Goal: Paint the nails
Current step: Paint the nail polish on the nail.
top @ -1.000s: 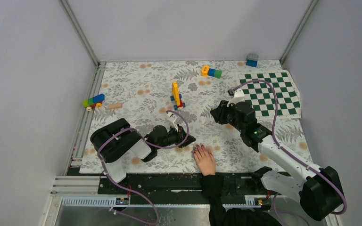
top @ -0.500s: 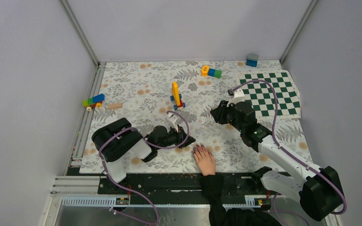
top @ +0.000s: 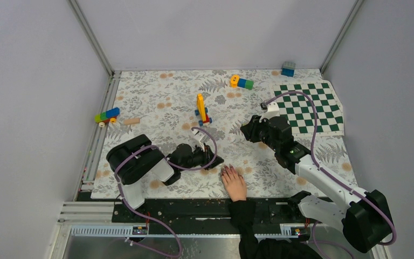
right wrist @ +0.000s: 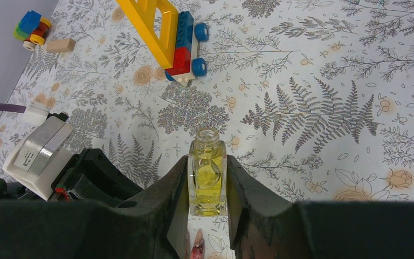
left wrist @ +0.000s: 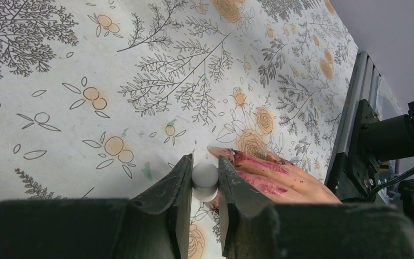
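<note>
No text, brand, number or sign can be read in any of the views. In the right wrist view a small label (right wrist: 31, 155) sits on the grey face of a white block (right wrist: 43, 181), but its print is too small and blurred to make out.

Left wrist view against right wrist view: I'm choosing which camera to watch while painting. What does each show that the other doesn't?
Only the left wrist view: the left gripper shut on a small white knob, beside the hand and its red-smeared nails. Only the right wrist view: the right gripper shut on an open glass bottle of yellowish liquid, plus the yellow toy. Both: the floral cloth and at least one red fingertip.
</note>
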Robot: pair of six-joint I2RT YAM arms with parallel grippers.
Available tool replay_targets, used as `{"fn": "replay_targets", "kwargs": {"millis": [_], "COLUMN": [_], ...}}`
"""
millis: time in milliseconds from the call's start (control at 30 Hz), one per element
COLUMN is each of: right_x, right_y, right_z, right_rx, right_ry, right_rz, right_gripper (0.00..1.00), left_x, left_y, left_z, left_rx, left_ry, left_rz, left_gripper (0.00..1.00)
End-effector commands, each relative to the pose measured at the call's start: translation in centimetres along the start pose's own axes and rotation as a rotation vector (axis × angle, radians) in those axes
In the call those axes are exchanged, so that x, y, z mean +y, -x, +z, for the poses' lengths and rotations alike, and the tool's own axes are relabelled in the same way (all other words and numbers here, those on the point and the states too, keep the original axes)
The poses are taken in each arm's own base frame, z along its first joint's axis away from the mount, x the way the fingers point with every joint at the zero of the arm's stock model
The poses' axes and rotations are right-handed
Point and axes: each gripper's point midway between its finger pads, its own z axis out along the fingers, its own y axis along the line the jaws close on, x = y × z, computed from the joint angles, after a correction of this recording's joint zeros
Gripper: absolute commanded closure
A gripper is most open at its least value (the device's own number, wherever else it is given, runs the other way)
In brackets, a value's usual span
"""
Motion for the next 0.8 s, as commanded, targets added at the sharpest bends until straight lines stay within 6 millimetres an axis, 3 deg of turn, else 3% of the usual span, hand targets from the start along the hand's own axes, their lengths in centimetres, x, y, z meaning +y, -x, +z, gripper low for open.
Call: {"fn": "replay_targets", "kwargs": {"millis": [0, 767], "right_x": [0.9, 0.9], "right_y": [2.5, 2.5], "right_z": [0.1, 0.2], "right_rx": [-0.062, -0.061], "right_ry": [0.025, 0.029], "right_rz": [0.009, 0.011], "right_gripper": [1.0, 1.0], "left_x": [-0.6, -0.7], "left_y": [1.3, 2.7], "left_z": [1.0, 1.4], "left_rx": [-0.04, -0.083], "left_ry": [-0.025, -0.015], "left_rz": [0.035, 0.05], "left_gripper": [1.0, 1.0]}}
